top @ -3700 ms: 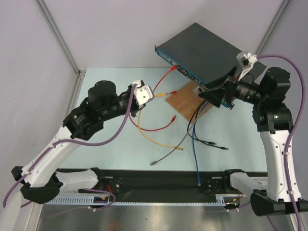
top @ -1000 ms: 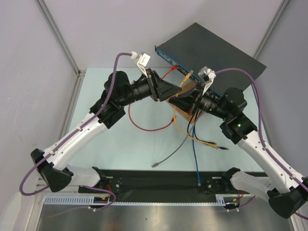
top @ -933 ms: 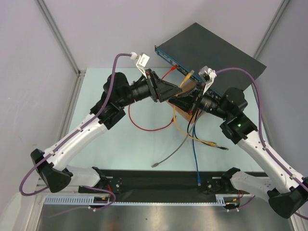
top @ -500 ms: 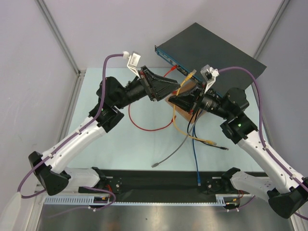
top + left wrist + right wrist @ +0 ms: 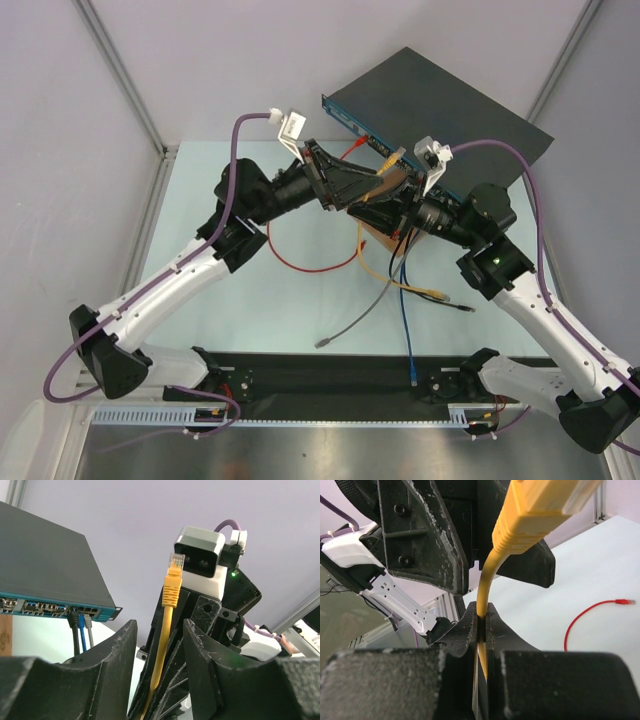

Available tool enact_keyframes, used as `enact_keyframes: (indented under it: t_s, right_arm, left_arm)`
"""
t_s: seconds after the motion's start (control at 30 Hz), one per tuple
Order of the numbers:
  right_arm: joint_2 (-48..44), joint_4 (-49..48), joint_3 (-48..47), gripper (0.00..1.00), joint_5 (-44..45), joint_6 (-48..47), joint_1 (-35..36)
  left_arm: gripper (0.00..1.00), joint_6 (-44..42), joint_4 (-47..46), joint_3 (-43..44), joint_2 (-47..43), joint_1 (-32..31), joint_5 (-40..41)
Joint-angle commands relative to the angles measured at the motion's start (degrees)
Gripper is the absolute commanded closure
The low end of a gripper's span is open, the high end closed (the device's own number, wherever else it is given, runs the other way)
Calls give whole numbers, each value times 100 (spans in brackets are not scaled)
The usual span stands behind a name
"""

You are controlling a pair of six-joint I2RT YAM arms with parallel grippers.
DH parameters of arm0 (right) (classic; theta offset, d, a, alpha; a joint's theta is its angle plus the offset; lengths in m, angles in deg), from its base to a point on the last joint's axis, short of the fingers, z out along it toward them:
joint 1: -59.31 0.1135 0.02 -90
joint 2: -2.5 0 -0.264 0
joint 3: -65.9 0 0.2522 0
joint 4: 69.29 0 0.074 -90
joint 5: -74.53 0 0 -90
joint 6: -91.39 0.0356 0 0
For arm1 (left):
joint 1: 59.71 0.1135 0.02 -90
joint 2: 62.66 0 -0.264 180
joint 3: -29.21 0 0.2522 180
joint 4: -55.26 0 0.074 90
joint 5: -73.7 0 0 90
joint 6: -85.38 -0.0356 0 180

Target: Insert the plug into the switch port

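The switch [image 5: 440,100] is a flat black box at the back right, its blue front face [image 5: 50,609] showing a row of ports. A yellow cable rises to its plug [image 5: 392,155], which points up in front of that face, apart from it. My right gripper [image 5: 481,625] is shut on the yellow cable [image 5: 485,585] a short way below the plug [image 5: 545,505]. My left gripper [image 5: 157,650] is open, its fingers [image 5: 115,655] standing either side of the same cable [image 5: 165,640] without touching it. The two grippers meet tip to tip, left gripper [image 5: 368,188] against right gripper [image 5: 385,205].
A brown wooden board [image 5: 382,238] lies under the grippers. Loose red [image 5: 310,265], grey [image 5: 350,325] and blue [image 5: 405,320] cables trail over the pale table. Grey and blue cables [image 5: 80,630] sit plugged in at the face's right end. Grey walls close in behind.
The left arm pulled back and up, then came right again, so its open fingers now straddle the yellow cable. The right gripper came left and shut on the cable.
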Motion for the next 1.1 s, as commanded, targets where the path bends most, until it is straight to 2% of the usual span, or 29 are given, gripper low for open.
enact_keyframes:
  t_s: [0.0,0.13,0.23,0.27,0.37,0.63,0.73,0.77,0.83,0.87,0.93,0.97,1.07]
  right_arm:
    - [-120,-327,-67,100,-70,44,45]
    - [-129,-353,-32,100,-79,44,54]
    - [-146,-353,-23,100,-79,44,54]
    - [-146,-353,-14,100,-79,52,54]
    - [-146,-370,-23,100,-88,26,54]
    - [-181,-335,-14,100,-106,-9,54]
    - [-199,-318,3,100,-97,-18,54]
    - [-199,-309,3,100,-97,-18,54]
    - [-234,-169,-14,100,-36,-140,54]
    - [-269,-90,-14,82,17,-184,46]
    - [-383,191,-75,58,158,-316,-103]
    - [-409,531,-128,44,228,-378,-174]
    - [-532,1104,-330,33,273,-510,-761]
  left_arm:
    - [53,146,-519,261,8,-25,-40]
    - [59,261,-634,244,34,-51,-75]
    - [67,288,-686,243,60,-60,-84]
    - [73,288,-687,252,86,-60,-75]
    - [80,270,-695,287,122,-86,-119]
    - [80,279,-704,357,201,-113,-110]
    - [91,279,-713,393,219,-121,-110]
    - [100,270,-695,393,219,-121,-102]
    - [100,218,-495,402,210,-121,-84]
    - [100,78,-389,428,210,-121,-67]
    - [100,-238,118,463,157,-121,3]
    - [100,-692,366,515,96,-130,39]
    - [100,-1458,1263,577,-9,-165,338]
